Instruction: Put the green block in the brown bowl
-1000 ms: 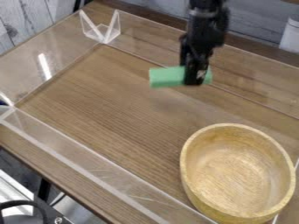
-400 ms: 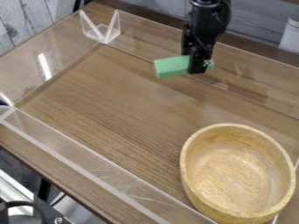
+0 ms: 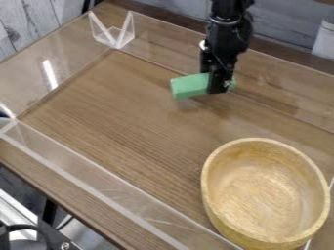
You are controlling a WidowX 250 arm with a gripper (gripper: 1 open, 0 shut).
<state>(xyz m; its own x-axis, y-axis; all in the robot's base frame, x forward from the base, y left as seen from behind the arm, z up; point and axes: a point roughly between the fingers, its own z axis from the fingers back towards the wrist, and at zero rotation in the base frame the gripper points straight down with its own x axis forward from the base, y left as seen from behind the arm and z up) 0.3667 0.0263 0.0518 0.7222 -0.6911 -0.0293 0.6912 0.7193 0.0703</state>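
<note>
open board (image 3: 132, 123) from centre toward nine o'clock, thick bowl rim (image 3: 210, 172) raised at five o'clock, upright white container (image 3: 325, 40) at one o'clock, clear angular stand (image 3: 112, 30) at eleven

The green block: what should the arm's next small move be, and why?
Probably a short move toward the brown bowl, keeping the block high enough to pass its rim. The green block appears gripped, showing on both sides of the claw, and the bowl lies well off toward the picture's lower right.
</note>
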